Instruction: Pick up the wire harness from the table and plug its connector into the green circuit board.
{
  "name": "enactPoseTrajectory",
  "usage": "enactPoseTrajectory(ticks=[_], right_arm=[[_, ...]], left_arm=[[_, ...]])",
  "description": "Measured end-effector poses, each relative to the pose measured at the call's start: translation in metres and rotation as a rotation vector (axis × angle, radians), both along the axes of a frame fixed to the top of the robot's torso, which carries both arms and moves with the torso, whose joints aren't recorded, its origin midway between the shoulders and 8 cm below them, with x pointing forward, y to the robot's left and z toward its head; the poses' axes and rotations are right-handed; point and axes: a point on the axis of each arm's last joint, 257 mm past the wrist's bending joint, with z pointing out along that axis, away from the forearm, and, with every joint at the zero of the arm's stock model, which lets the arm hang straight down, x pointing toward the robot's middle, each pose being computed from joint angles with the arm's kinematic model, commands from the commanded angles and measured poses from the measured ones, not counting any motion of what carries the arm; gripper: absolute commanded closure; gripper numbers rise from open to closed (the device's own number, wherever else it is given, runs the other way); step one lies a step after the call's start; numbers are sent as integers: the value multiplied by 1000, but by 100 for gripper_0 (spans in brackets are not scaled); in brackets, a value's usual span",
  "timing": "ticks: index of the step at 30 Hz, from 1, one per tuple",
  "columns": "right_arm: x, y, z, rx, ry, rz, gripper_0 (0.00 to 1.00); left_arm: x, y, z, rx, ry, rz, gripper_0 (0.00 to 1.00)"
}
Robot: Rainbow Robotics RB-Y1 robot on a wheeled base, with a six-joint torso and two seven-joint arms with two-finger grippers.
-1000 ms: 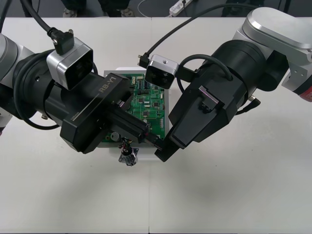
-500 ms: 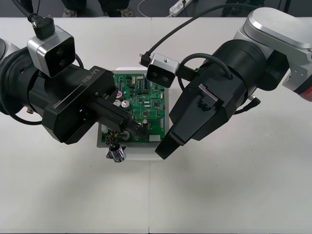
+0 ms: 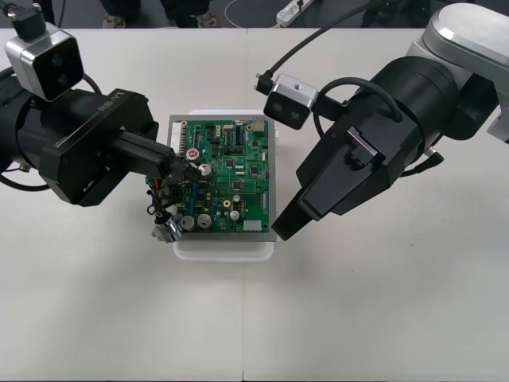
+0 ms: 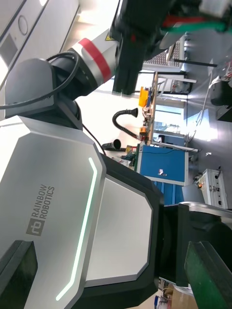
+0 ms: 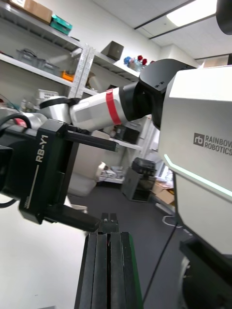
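**A:** Item one, the wire harness (image 3: 161,200). Where is it?

**B:** It is clamped at its upper end in the left gripper (image 3: 181,165), whose fingers are closed on it. The red, green and black wires (image 3: 157,191) hang just below the fingertips. The round metal socket (image 3: 165,231) is at the low end, under the gripper and just beside the white base (image 3: 227,248). The plug is hidden at the tips, so I cannot tell whether it is in the board.

**A:** Item two, the holder and its contents?

**B:** One white base holding one green circuit board (image 3: 235,187), which lies flat on it. The left fingertips are over the board's edge on that arm's own side.

**A:** What is the left arm's pose?

**B:** It reaches in from its side, close to level, pointing across the table (image 3: 358,318) toward the board. In the left wrist view its two fingers (image 5: 99,270) stand pressed together in the middle. In the right wrist view the red and green wires (image 4: 191,21) show at the end of the left gripper.

**A:** Item three, the other arm?

**B:** The right gripper (image 3: 282,228) reaches in level from its side, with its tip at the board's opposite edge near the base's corner. It sits across the board from the left gripper and well apart from the harness. It is open.
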Motion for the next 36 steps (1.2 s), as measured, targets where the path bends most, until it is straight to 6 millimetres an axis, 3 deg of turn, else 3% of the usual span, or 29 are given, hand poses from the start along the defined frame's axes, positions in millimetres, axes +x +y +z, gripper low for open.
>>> enactPoseTrajectory(ticks=[10,23,36], right_arm=[[20,-10,-27,-43,-145,-45,11],[44,-18,-41,-51,-323,-87,11],[52,-33,-56,-72,-532,-121,11]], left_arm=[[8,21,1,-28,-36,52,100],[14,46,-2,-74,3,138,100],[34,60,-11,-82,47,205,100]])
